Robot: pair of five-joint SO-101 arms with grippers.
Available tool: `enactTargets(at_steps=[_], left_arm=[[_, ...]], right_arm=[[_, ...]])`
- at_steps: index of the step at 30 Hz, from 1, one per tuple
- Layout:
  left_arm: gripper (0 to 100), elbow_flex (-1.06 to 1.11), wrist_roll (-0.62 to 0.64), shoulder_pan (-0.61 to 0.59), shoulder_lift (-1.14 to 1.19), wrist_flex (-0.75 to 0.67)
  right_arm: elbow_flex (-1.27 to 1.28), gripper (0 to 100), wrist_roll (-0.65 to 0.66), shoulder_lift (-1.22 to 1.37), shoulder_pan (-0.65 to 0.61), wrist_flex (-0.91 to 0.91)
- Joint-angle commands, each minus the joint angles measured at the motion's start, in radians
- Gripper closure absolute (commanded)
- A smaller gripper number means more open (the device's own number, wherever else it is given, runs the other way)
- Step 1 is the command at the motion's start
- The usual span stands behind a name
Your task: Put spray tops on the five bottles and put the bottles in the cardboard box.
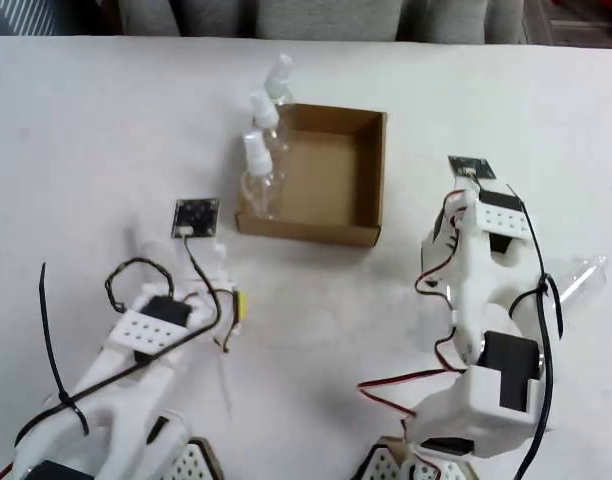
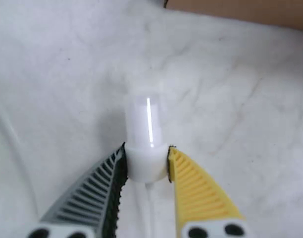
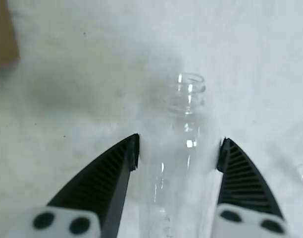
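The left pincer (image 2: 146, 163), jaws closed on the collar of a white spray top (image 2: 145, 130) projecting past its tips; the right pincer (image 3: 180, 148), jaws pressed against an uncapped bottle (image 3: 183, 124), neck beyond the tips. Judged progress: three capped bottles (image 1: 258, 165) stand against the cardboard box (image 1: 371, 175) wall facing the left pincer, seemingly inside it; a loose bottle (image 1: 584, 272) beside the right arm also awaits capping.

Upright bottles (image 1: 259, 165) inside box (image 1: 331, 180)

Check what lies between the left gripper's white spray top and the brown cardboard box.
Just bare white table from spray top to box, per left wrist view.
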Motion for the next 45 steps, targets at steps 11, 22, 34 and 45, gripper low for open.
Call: enactTargets(at_steps=[11,22,34,45], left_arm=[[98,-0.008,-0.012,-0.007,-0.03,-0.018],[98,-0.006,-0.012,-0.008,-0.03,-0.02],[98,-0.18,-0.011,-0.093,-0.033,0.086],[98,-0.81,-0.012,-0.182,-0.251,0.471]], right_arm=[[-0.063,96.1,-0.021,-0.005,0.004,0.001],[-0.135,98.1,-0.021,-0.325,-0.062,0.185],[0.117,98.1,-0.014,-0.716,-0.154,-0.105],[0.153,98.1,-0.018,-0.972,-0.314,-0.148]])
